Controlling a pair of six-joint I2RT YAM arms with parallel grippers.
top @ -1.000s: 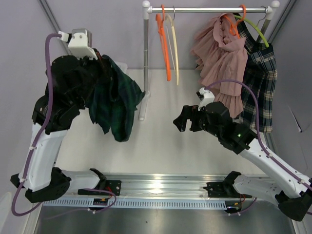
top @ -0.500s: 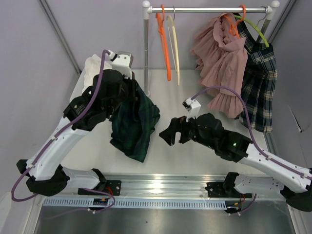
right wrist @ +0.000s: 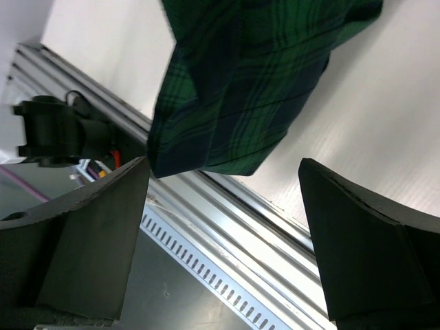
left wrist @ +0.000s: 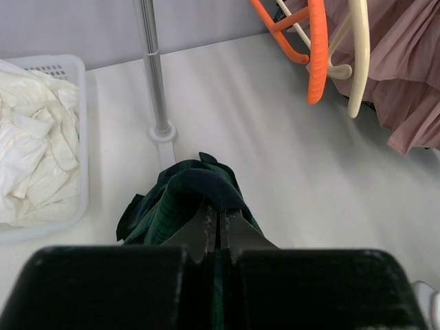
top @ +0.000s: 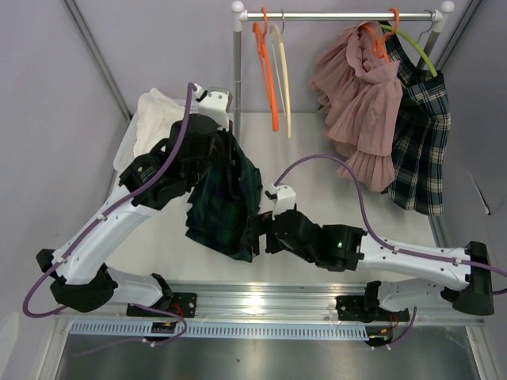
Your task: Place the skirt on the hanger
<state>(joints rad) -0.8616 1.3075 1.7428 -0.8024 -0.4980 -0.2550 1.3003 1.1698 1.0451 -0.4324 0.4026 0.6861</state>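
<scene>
White table (top: 301, 142) carries rack (top: 236, 79), basket (left wrist: 84, 137); skirt (top: 226, 206) hangs above.

Left wrist view: the left pincer (left wrist: 218, 230) has its black body filling the bottom of the frame, and most of the skirt (left wrist: 182, 199) disappears behind it. Upper right, the orange hanger (left wrist: 315, 48) is chopped by the top edge, and the basket (left wrist: 82, 137) runs off the left. Right wrist view: the right pincer (right wrist: 223, 163) fingers (right wrist: 89, 240) are dark blurs, and the skirt is cut off at the top. From above, whether that pincer touches cloth: cannot tell.
</scene>
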